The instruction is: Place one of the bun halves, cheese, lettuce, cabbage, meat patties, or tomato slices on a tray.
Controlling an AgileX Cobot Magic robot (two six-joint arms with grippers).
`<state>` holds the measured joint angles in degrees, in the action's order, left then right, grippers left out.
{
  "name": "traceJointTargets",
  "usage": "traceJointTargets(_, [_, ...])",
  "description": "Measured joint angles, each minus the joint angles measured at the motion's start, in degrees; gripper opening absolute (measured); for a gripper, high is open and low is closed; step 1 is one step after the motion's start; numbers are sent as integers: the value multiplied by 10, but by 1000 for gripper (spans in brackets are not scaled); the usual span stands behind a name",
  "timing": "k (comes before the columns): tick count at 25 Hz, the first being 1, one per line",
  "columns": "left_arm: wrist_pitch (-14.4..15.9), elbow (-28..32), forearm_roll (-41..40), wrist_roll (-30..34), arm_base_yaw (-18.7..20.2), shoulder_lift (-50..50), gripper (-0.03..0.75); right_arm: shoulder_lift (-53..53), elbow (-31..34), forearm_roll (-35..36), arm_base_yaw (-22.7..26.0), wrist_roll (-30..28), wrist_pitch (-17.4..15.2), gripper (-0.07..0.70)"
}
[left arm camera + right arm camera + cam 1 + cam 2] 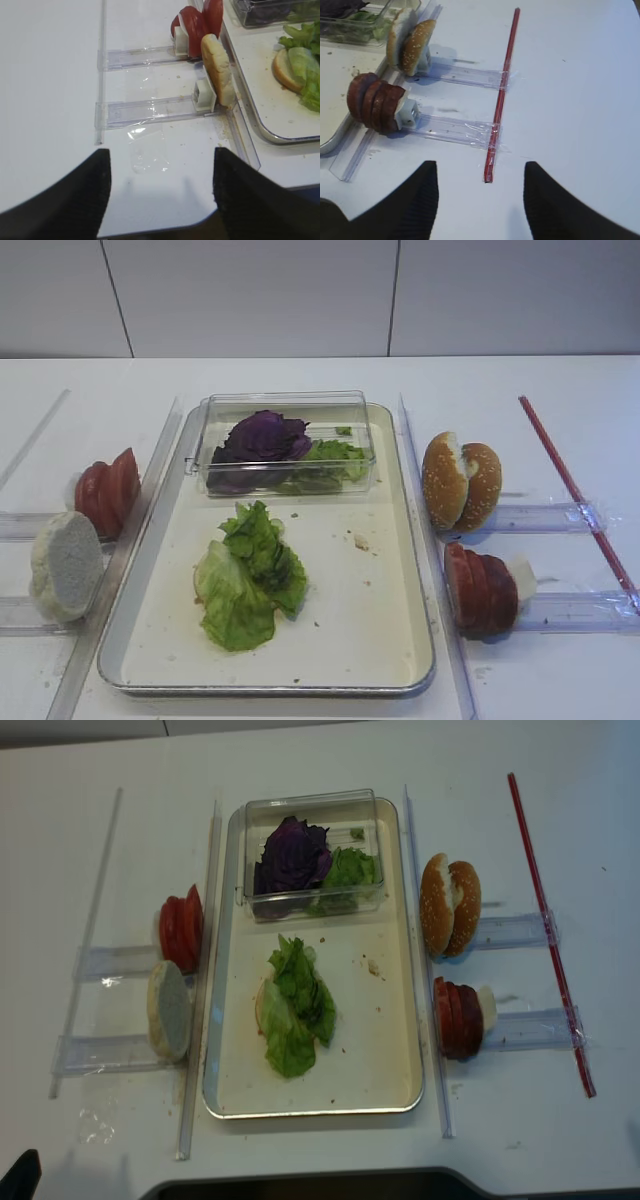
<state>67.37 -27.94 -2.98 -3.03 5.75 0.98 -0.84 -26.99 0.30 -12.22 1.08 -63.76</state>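
Note:
On the tray [360,610] a lettuce [245,575] leaf covers a bun half [282,70]. Left of the tray stand tomato slices [108,492] and a pale bun half [65,565] on edge. To the right are two sesame bun halves [460,482] and dark meat patties [480,590]. Purple cabbage [265,435] and more lettuce lie in a clear box. No cheese is in view. My right gripper [480,167] hovers open and empty over bare table, right of the patties [375,102]. My left gripper [160,152] hangs open and empty near the table's front edge.
The clear plastic box [285,400] sits at the back of the tray. Clear plastic holders [455,130] and long rails [420,490] flank the tray. A red strip [502,85] is taped across the right holders. A scrap of clear film [147,150] lies near my left gripper.

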Motion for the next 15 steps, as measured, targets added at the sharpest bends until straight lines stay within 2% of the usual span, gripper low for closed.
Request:
traceJointTargets(6, [0, 0, 0, 0, 0, 0, 411, 0, 0, 1, 69, 0, 0, 407])
traceJointTargets(15, [0, 0, 0, 0, 0, 0, 411, 0, 0, 1, 77, -1, 0, 349])
